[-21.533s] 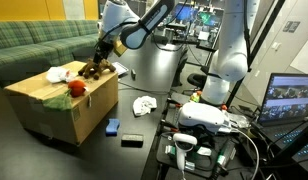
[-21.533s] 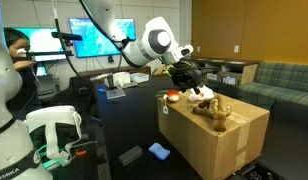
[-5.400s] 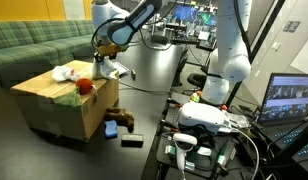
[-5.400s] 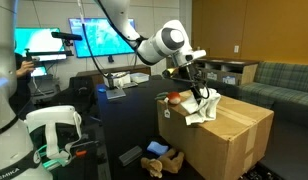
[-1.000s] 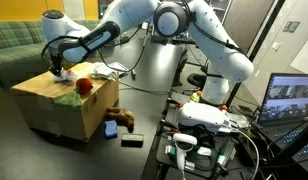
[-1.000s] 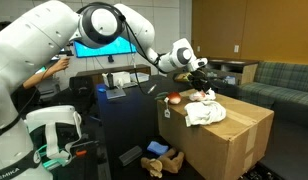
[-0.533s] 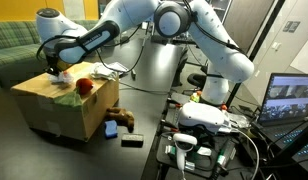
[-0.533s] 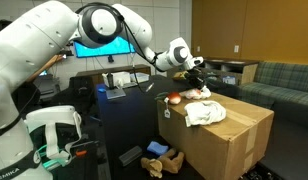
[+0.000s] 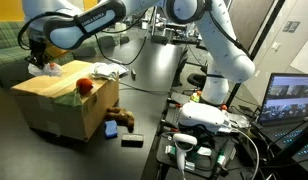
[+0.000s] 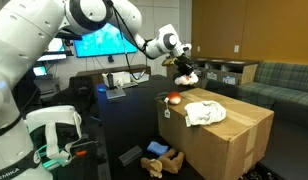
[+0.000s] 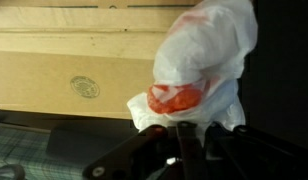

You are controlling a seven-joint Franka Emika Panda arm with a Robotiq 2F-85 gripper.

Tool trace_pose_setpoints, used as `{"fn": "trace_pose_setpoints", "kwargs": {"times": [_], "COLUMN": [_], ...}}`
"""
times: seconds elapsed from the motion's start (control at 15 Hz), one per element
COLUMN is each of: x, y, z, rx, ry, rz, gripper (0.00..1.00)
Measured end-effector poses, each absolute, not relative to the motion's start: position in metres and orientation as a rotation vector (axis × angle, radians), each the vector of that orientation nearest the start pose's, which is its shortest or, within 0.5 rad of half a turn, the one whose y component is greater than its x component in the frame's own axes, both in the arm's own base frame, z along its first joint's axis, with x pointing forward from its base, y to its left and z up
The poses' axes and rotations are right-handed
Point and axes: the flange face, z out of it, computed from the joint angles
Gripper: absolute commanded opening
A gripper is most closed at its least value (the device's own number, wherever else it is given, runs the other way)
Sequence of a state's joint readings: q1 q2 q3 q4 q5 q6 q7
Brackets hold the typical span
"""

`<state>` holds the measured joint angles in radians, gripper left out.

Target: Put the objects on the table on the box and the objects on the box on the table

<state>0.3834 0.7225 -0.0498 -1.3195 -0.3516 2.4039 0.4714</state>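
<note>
Black and matte, one table (image 9: 144,88) carries one tan cardboard box (image 9: 56,112), flat top up, long axis level. On that top lie one crumpled white cloth (image 10: 204,112) and one red round thing (image 9: 84,87). One gripper (image 9: 36,64) hovers above the box's far edge, fingers (image 11: 184,140) pinched on one white plastic bag (image 11: 199,55), which hangs lengthwise. All three views show the bag's orange patch. Both exterior views show a brown toy (image 9: 111,127) on the table at the box's foot.
</note>
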Motion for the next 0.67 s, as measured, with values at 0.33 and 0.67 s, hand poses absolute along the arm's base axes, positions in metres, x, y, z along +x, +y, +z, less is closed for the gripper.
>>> {"fn": "trace_pose_setpoints", "kwargs": {"times": [0.33, 0.67], "x": [0.661, 0.588], "y": [0.295, 0.302], "z": [0.375, 0.36], "rx": [-3.116, -3.096], "ry": [-0.358, -0.517], "rz": [-0.59, -0.396], "gripper": [0.02, 0.02]}}
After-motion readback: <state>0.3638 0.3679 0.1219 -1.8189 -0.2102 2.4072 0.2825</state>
